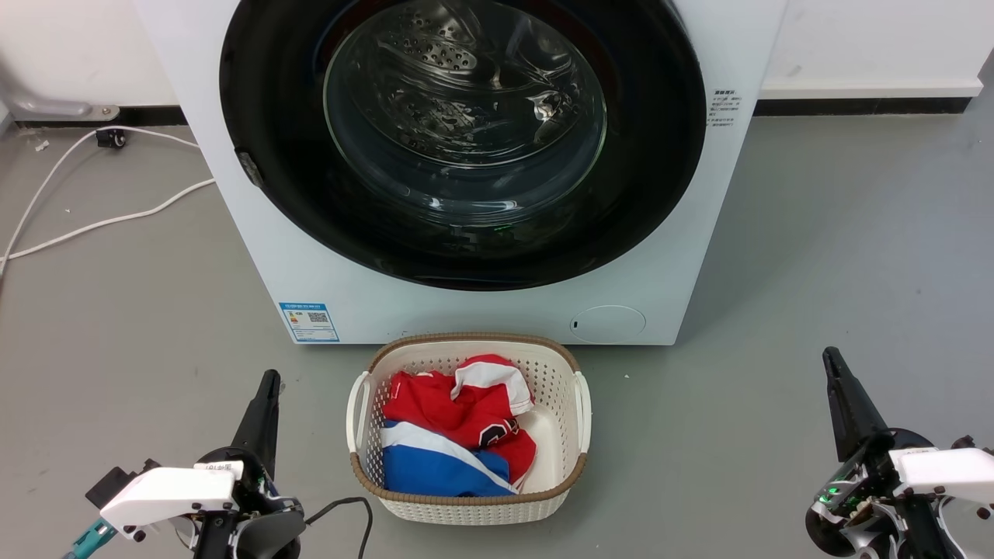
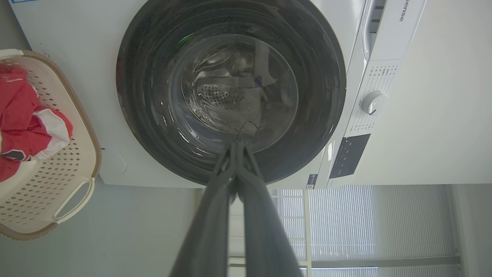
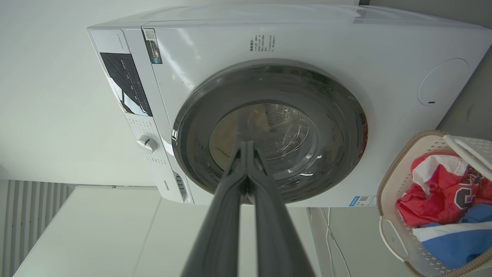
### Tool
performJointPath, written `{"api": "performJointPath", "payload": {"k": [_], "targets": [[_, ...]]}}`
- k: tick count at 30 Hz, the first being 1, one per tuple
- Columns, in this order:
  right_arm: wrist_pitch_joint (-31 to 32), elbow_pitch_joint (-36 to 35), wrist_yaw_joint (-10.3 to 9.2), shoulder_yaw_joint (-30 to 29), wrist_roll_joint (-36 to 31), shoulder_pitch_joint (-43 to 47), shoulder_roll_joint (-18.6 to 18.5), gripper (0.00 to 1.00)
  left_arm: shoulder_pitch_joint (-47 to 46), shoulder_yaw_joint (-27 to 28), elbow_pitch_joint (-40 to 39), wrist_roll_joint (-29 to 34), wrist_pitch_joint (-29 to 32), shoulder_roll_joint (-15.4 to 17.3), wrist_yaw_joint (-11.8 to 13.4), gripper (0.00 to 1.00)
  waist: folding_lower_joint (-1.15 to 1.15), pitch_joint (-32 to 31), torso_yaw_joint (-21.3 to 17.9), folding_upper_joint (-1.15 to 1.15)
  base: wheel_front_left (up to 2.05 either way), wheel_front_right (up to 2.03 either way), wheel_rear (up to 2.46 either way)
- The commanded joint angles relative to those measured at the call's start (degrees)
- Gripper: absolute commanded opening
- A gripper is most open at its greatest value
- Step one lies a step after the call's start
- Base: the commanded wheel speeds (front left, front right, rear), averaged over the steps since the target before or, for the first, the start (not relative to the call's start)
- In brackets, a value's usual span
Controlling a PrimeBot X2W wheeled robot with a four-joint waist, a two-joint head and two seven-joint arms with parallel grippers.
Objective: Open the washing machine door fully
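Both arms sit low, well back from the white washing machine (image 1: 233, 256), fingers pointing toward it. The left gripper (image 1: 269, 382) and right gripper (image 1: 831, 359) are each pinched together, holding nothing. The washing machine door (image 1: 272, 155) lies flush on the machine's front, closed. On the grey floor (image 1: 815, 256) between the grippers stands a laundry basket (image 1: 466, 339) of red and blue clothes (image 1: 450, 419), and a white cable (image 1: 101, 221) trails off to the left.

You see the washing machine door (image 1: 463, 132) closed against the white washing machine (image 1: 256, 233), with the drum visible through its glass. A perforated laundry basket (image 1: 466, 508) stands on the grey floor (image 1: 815, 256) just in front of the machine and holds red, white and blue clothing (image 1: 450, 411). The left gripper (image 1: 269, 378) and right gripper (image 1: 829, 355) flank the basket, well apart from it, each with its fingers together. A white cable (image 1: 93, 225) lies at the left.
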Motion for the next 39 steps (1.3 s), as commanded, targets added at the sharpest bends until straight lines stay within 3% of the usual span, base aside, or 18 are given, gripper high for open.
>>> {"api": "performJointPath", "payload": {"k": [1, 28, 29, 39], "targets": [[0.0, 0.0, 0.16, 0.0, -0.1, -0.6, 0.2, 0.00, -0.5, 0.0, 0.0, 0.2, 0.1, -0.1, -0.2, 0.00, 0.00, 0.0, 0.0, 0.00, 0.00, 0.00, 0.00], [0.0, 0.0, 0.16, 0.0, -0.1, -0.6, 0.2, 0.00, -0.5, 0.0, 0.0, 0.2, 0.1, -0.1, -0.2, 0.00, 0.00, 0.0, 0.0, 0.00, 0.00, 0.00, 0.00], [0.0, 0.0, 0.00, 0.0, 0.0, 0.0, 0.0, 1.00, 0.0, 0.0, 0.0, 0.0, 0.0, 0.0, 0.0, 1.00, 0.00, 0.0, 0.0, 0.00, 0.00, 0.00, 0.00], [-1.8, 1.0, -0.01, 0.7, -1.4, 2.7, 0.1, 1.00, 2.5, -0.8, 0.9, 0.2, -1.9, -0.2, 0.1, 1.00, 0.00, -0.2, 0.0, 0.00, 0.00, 0.00, 0.00]]}}
